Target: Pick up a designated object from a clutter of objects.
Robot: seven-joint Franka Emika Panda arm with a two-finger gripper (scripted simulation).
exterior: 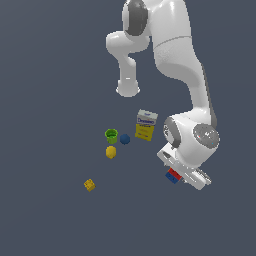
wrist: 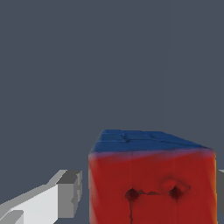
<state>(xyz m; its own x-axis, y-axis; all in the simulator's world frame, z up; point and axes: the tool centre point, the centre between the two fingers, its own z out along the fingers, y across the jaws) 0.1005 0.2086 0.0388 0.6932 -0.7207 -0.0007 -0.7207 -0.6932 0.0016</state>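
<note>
Red-blue cube [wrist: 151, 183] between claw [exterior: 176, 178] fingers (arm bent low)

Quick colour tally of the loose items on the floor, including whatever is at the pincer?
Yellow: 2, yellow cube, yellow lump
Yellow-and-white: 1, box
Green: 1, cup
Blue: 1, ball
Red-and-blue: 1, puzzle cube
Total: 6

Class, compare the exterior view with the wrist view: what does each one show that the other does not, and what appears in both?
Only the exterior view shows the arm, the green cup, blue ball, yellow lump, yellow cube and yellow-and-white box.
Only the wrist view shows the red-blue cube's surface detail close up, and a grey finger beside it.
Both show the cube at the gripper and the dark floor.
</note>
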